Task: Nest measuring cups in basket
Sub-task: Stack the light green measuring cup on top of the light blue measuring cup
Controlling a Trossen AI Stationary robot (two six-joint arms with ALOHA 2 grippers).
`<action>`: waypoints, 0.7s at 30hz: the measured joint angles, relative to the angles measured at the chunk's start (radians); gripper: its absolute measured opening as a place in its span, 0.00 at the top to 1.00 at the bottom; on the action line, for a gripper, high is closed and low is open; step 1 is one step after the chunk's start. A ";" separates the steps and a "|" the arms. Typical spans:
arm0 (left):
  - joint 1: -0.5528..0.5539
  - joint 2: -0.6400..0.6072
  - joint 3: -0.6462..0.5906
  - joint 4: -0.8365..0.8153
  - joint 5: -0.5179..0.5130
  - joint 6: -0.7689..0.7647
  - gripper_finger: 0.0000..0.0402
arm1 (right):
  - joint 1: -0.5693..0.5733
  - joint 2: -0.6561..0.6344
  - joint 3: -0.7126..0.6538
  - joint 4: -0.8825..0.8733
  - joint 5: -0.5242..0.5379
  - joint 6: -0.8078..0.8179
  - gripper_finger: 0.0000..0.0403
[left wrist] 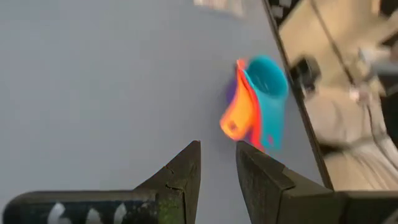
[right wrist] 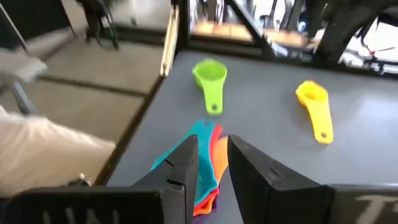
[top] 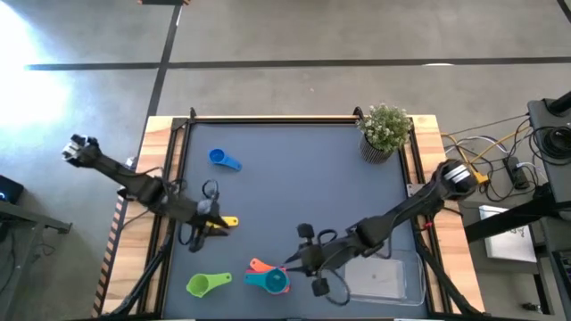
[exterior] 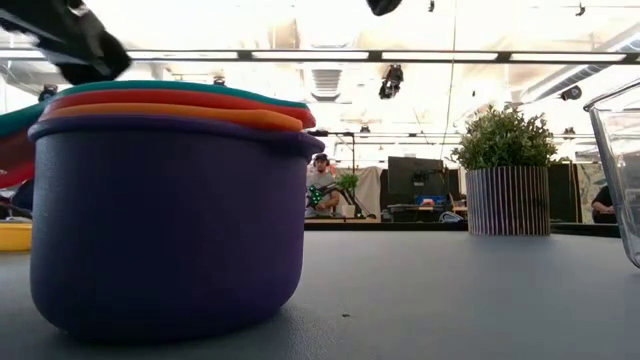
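Several cups are nested in one stack (top: 270, 279) (exterior: 170, 200) with its base on the mat near the near edge: purple outermost, then orange, red and teal. My right gripper (top: 292, 262) (right wrist: 213, 146) hovers by the stack's bowl end, fingers a narrow gap apart. My left gripper (top: 211, 230) (left wrist: 217, 158) is narrowly open beside the yellow cup (top: 229, 221) (right wrist: 314, 106), with nothing between its fingers. The green cup (top: 207, 283) and the blue cup (top: 223, 160) lie apart on the mat. The clear basket (top: 379, 278) (exterior: 620, 170) sits right of the stack. My right gripper stands by the stack's bowls, slanting in from the table's right. The fanned handles spread wider than the gap between the fingers. No finger touches them. The stack rests upright on the mat.
A small potted plant (top: 385, 132) (exterior: 508, 170) stands at the far right corner. Black rails frame the grey mat. Cables and gear lie beyond the right edge. Open mat lies in the middle, between the blue cup and the basket.
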 joint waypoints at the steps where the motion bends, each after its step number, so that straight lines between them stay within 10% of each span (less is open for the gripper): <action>1: -0.028 0.015 0.022 -0.034 -0.001 -0.026 0.79 | -0.001 -0.018 -0.035 0.045 0.000 -0.001 0.82; 21: -0.248 0.506 0.066 0.159 0.180 -0.332 0.64 | -0.017 -0.177 -0.317 0.355 0.042 0.078 0.81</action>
